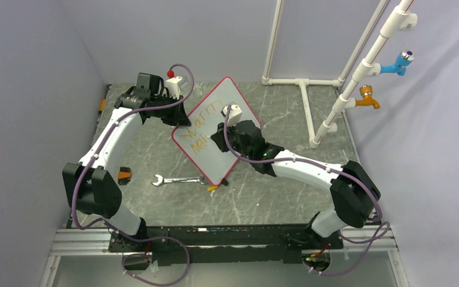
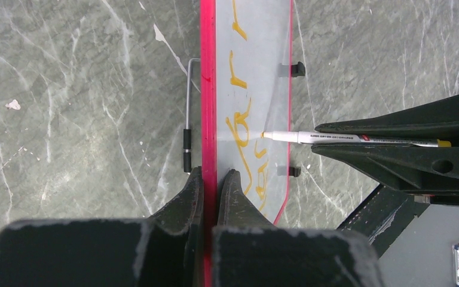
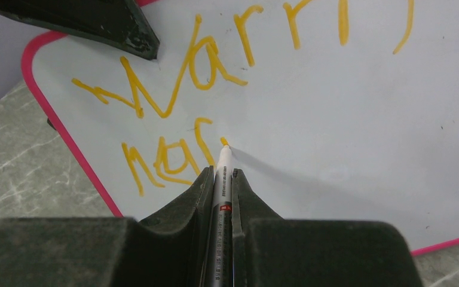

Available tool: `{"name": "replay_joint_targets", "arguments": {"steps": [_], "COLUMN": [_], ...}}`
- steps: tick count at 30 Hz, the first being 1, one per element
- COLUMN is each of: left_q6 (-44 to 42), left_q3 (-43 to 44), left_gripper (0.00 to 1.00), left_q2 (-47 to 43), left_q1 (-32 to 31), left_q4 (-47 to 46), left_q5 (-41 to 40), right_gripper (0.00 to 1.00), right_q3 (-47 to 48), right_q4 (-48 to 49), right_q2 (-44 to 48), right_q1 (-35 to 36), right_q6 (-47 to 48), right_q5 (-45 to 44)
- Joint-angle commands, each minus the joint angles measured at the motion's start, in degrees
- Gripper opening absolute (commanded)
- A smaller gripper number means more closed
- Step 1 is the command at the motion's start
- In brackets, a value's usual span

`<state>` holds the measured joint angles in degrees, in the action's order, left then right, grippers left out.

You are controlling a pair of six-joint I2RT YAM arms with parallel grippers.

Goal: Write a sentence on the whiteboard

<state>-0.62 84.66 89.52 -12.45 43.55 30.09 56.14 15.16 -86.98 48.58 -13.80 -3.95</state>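
Note:
The whiteboard, white with a red-pink rim, stands tilted on the table. My left gripper is shut on its rim, and that view looks along the board edge-on. My right gripper is shut on a white marker. The marker's orange tip touches the whiteboard at the end of a second line of orange writing. In the left wrist view the marker meets the board sideways. From above, the right gripper hangs over the board's lower half.
A wrench lies in front of the board, with a small orange cap beside it. An orange and black object sits near the left arm. A white pipe frame with blue and orange taps stands at the back right.

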Motion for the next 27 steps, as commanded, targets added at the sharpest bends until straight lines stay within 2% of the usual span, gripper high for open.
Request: {"name": "replay_joint_targets", "arguments": {"steps": [1,9,27], "left_q6": [-8.1,-8.1,-8.2], "left_q3": [-0.7,-0.7,-0.7], "left_gripper": [0.0,0.0,0.0], "left_q2": [0.9,1.1,1.2], "left_q1": [-0.6,-0.6,-0.7], "left_q4": [2.0,2.1,2.1], "left_q5": [-13.7,-13.8,-13.8], "right_gripper": [0.0,0.0,0.0], "right_q3": [-2.5,-2.9,4.4], "right_q4": [-0.4,-0.4,-1.1], "right_q2": [1.1,1.8,-1.5], "right_q1": [-0.2,-0.2,-0.8], "right_q6": [-1.0,-1.2,0.0], "right_q5": [0.8,0.8,0.5]}}
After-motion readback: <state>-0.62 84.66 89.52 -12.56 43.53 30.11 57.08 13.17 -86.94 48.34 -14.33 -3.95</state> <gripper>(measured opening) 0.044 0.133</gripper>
